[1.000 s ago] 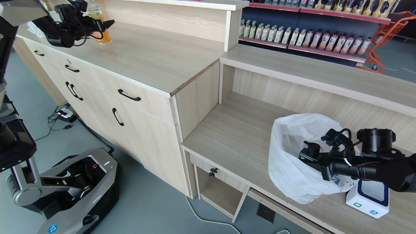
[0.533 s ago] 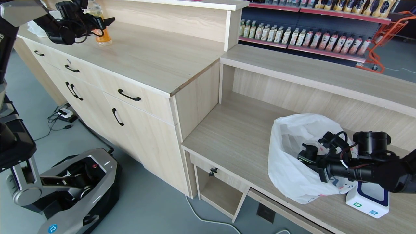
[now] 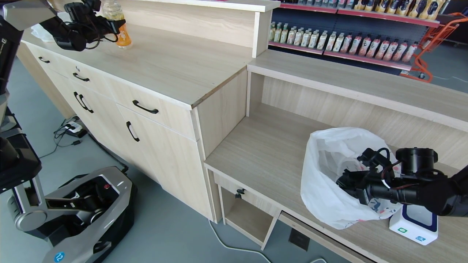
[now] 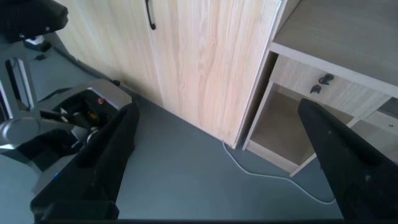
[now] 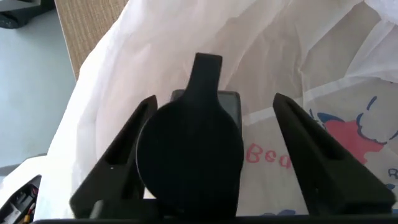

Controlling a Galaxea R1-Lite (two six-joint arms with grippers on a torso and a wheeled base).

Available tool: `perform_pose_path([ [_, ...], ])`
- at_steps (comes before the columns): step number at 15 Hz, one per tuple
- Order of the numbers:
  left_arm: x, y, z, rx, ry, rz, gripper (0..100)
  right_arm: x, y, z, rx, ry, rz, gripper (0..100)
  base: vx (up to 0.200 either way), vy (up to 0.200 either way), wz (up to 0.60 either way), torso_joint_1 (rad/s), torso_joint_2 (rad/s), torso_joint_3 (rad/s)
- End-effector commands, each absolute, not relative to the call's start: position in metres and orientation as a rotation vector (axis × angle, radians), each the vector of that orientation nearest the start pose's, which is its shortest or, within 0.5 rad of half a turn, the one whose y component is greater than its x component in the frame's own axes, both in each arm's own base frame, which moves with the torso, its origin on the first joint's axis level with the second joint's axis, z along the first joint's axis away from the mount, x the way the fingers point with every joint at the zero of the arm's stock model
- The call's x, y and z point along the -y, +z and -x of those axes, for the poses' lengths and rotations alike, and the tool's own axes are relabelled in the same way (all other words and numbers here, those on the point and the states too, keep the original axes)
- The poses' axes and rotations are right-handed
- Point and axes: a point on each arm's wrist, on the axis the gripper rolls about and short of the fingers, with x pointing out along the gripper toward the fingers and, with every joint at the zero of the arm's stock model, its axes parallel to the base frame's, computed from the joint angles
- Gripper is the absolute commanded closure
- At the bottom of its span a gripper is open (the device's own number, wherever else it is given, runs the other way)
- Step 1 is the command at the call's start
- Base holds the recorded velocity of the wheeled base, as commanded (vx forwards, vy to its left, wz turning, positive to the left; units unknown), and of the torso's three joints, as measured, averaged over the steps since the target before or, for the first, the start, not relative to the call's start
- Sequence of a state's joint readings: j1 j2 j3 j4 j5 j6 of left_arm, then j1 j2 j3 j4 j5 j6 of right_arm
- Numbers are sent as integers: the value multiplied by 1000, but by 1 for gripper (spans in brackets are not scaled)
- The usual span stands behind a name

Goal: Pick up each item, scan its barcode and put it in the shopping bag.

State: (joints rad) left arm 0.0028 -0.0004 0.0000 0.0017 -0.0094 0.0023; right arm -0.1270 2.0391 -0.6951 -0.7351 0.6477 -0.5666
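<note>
An orange drink bottle [image 3: 123,36] stands at the far left of the upper counter [image 3: 164,62]. My left gripper [image 3: 114,27] hangs just in front of it, open; in the left wrist view [image 4: 217,112] there is nothing between its fingers, just floor and cabinet below. The white shopping bag [image 3: 329,175] sits on the lower counter at the right. My right gripper [image 3: 349,179] is at the bag's mouth, opening around a black handheld scanner [image 5: 189,155], with the bag's [image 5: 186,37] plastic right behind it.
A white and blue payment terminal [image 3: 415,223] stands on the lower counter [image 3: 263,146] just right of the bag. Behind the counters, shelves hold rows of drink bottles [image 3: 340,40]. A cable [image 3: 234,244] runs across the floor below.
The bottle now stands a little further right, and my left gripper has stayed still beside it. My right gripper has eased lower toward the bag's mouth.
</note>
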Motion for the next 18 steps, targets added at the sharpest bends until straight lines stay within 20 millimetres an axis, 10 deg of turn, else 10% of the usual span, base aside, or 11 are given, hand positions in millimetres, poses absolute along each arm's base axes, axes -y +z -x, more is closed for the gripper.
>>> perform_pose_path([
  [1, 0, 75, 23, -2, -8, -3, 0, 28, 60, -326, -402, 649, 305, 0, 0, 0, 0, 0, 0, 0],
  [10, 0, 75, 23, -2, -6, -2, 0, 18, 152, -339, -80, 660, 438, 0, 0, 0, 0, 0, 0, 0],
  [15, 0, 75, 23, -2, -6, -2, 0, 42, 222, -226, 87, 468, 593, 0, 0, 0, 0, 0, 0, 0],
  [18, 0, 75, 23, -2, -8, -3, 0, 51, 239, -200, 139, 370, 638, 0, 0, 0, -400, 3, 0, 2],
])
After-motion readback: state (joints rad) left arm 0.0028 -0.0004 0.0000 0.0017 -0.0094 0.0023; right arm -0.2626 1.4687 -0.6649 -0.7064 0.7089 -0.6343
